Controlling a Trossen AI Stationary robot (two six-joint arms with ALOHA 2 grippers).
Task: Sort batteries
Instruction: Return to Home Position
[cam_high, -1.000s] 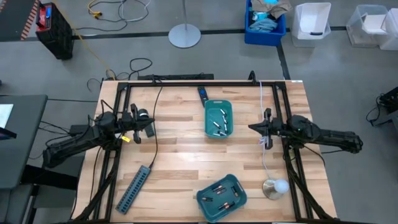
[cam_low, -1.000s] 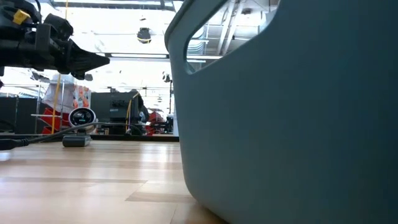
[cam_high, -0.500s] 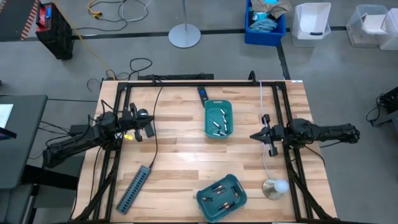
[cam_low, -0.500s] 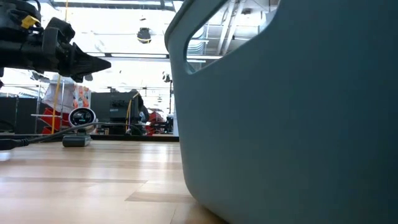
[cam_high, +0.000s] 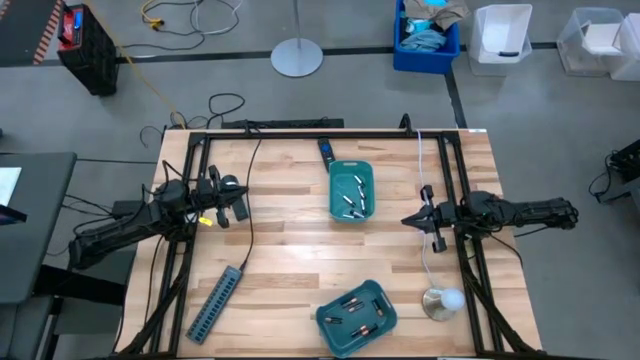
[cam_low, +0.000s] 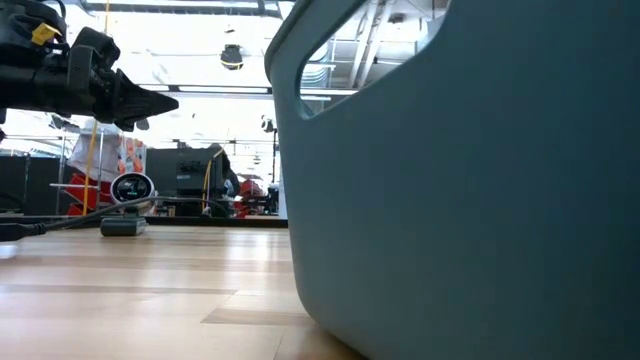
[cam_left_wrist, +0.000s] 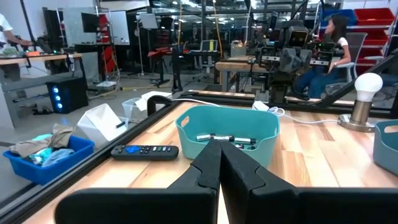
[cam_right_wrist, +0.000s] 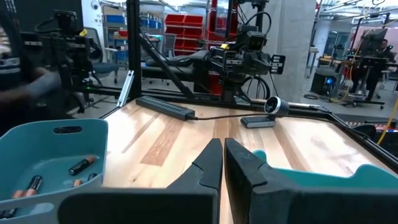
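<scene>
**Both pincers pinched together, batteries lying in the two teal bins**

Your left pincer (cam_high: 241, 208) is hovering over the left side of the counter (cam_high: 290, 250). Its fingers (cam_left_wrist: 202, 174) are pressing together on nothing.

Your right pincer (cam_high: 406, 219) is hanging over the right side. Its fingers (cam_right_wrist: 208, 168) are pinched together too, and it's pointing across at the left arm.

Between the two arms, the upper teal bin (cam_high: 371, 190) is sitting toward the top edge in the high view. Silvery batteries (cam_high: 350, 203) are lying inside it, and a black remote (cam_high: 326, 151) is lying just beside its top corner.

The lower teal bin (cam_high: 332, 338) is sitting at the bottom edge, holding the darker batteries (cam_high: 358, 310).

A grey power strip (cam_high: 215, 303) is lying at an angle near the bottom-left corner. A bulb lamp (cam_high: 441, 300) is standing just right of the lower bin.
</scene>
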